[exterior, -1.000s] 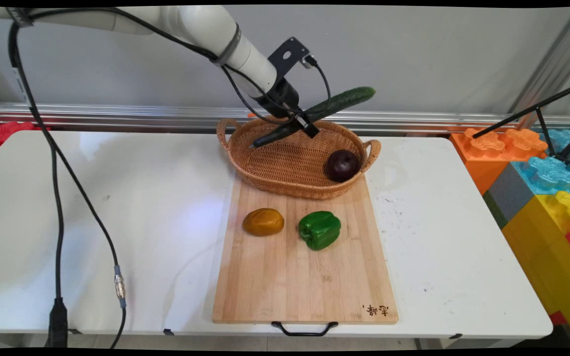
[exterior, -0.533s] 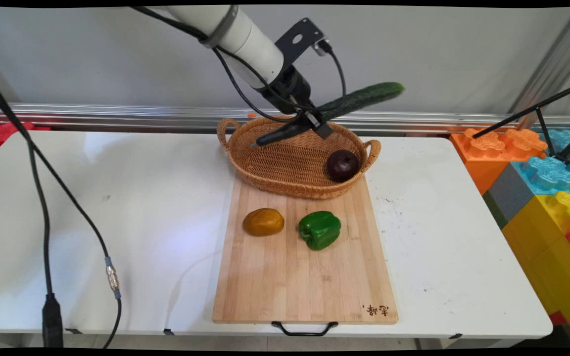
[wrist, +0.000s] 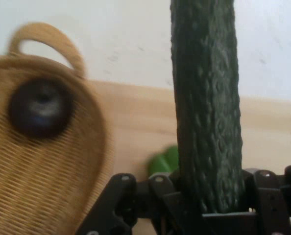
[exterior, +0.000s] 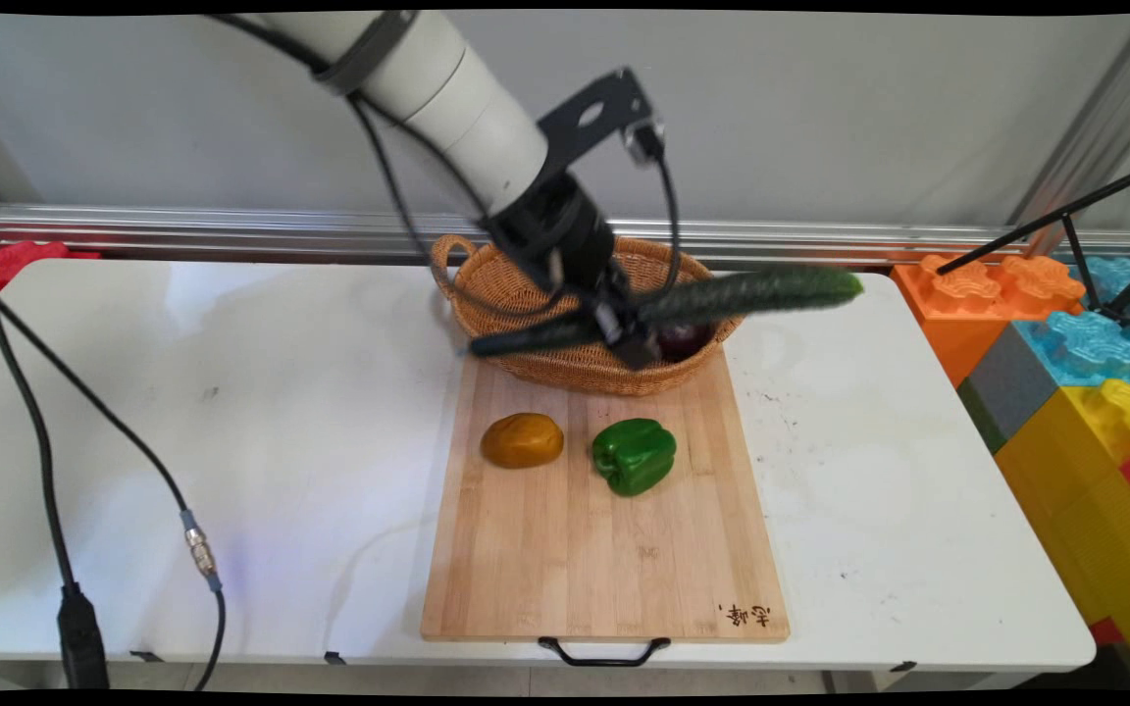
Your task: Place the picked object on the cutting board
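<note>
We record, nearest the camera, a bamboo cutting board [exterior: 604, 549] carrying a smooth amber potato [exterior: 522, 439] and a glossy green pepper [exterior: 635, 455]. Behind these on the board sits an oval wicker basket [exterior: 526, 324] holding a dark round fruit [wrist: 39, 107]. Above the basket, the gripper [exterior: 619, 328] clamps a long bumpy cucumber [exterior: 751, 292] held near-horizontal, tip pointing right past the basket's rim.

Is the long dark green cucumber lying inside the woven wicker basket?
No: the long dark green cucumber is clamped in the black two-finger gripper, held in the air above the woven wicker basket.
</note>
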You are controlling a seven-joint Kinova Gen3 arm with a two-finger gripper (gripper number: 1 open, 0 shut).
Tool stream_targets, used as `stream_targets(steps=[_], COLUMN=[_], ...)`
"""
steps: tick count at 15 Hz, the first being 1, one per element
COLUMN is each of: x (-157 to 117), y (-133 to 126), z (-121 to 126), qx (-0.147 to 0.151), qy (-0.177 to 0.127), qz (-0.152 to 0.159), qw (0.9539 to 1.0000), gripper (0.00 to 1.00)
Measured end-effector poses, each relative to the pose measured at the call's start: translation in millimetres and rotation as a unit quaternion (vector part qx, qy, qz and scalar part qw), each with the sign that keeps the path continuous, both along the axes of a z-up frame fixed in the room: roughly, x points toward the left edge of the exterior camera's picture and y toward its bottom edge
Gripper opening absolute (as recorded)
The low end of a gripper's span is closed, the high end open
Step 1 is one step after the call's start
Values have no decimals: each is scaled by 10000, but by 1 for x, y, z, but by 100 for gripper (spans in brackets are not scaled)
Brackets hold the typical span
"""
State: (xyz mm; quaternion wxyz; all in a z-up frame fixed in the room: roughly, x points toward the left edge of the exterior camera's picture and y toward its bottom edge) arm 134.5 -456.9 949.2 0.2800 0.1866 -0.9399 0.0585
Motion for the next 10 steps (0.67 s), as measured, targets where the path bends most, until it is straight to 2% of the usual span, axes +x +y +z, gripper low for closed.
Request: stream_targets(steps=[2,5,10], x=[-1,-6,-11], y=[21,45,67], z=[-11,-34,-80], qx=[180,299,191], qy=[-193,-374,-683], qz=[-261,-636,-1052], qw=[9993,9968,9919], gripper=[0,0,0])
